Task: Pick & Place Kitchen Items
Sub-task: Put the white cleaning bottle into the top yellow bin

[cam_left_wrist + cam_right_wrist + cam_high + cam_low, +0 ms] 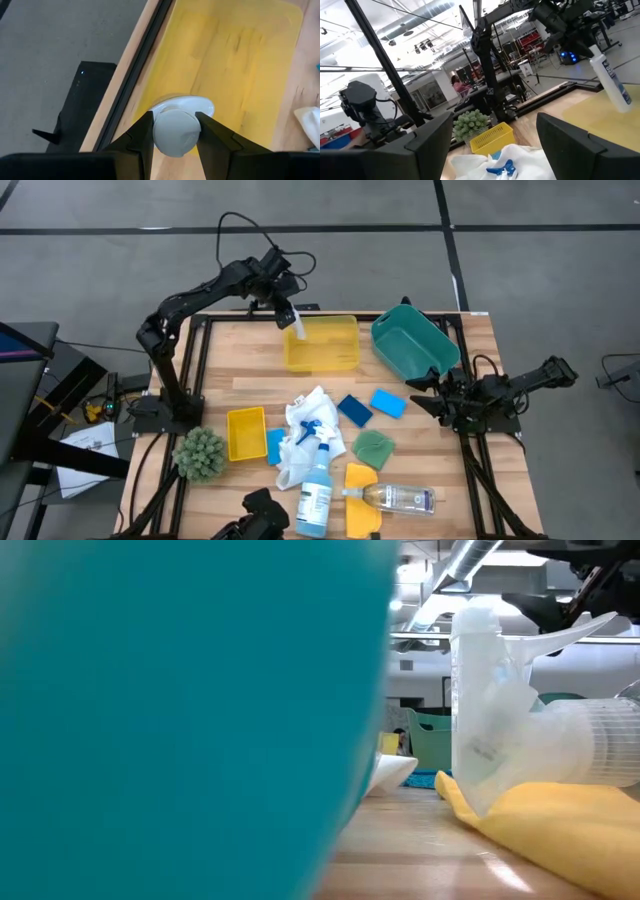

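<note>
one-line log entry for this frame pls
left tool: shut on white bottle, held over large yellow tray | right tool: open, idle at table's right edge | spray bottle, cloths, sponges: on table

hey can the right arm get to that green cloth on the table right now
Probably yes. The right gripper is open and holds nothing, and the green cloth lies uncovered on the table's right half, with only bare wood between them. The left gripper is busy holding the white bottle.
</note>
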Tool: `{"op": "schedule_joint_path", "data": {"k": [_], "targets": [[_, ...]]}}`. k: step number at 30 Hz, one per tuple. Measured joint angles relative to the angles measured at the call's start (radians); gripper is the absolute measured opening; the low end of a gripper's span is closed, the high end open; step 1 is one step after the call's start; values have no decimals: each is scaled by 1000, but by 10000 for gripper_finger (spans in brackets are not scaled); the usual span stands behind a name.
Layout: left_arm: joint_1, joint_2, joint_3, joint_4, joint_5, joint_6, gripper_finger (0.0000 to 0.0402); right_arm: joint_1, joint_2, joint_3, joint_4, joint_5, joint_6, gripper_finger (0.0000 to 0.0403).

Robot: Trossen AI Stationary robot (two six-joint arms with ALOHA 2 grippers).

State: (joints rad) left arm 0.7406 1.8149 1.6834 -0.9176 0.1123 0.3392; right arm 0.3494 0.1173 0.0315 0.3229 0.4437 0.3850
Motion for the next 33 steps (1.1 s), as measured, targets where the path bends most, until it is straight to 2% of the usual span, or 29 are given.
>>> {"op": "schedule_joint_path", "data": {"k": [13,33], "targets": [[-37,57,10,18,-30,-3,109,2,0,0,3,-1,0,278],[-31,58,11,1,-66,19,109,2,0,0,1,-1,-2,278]]}}
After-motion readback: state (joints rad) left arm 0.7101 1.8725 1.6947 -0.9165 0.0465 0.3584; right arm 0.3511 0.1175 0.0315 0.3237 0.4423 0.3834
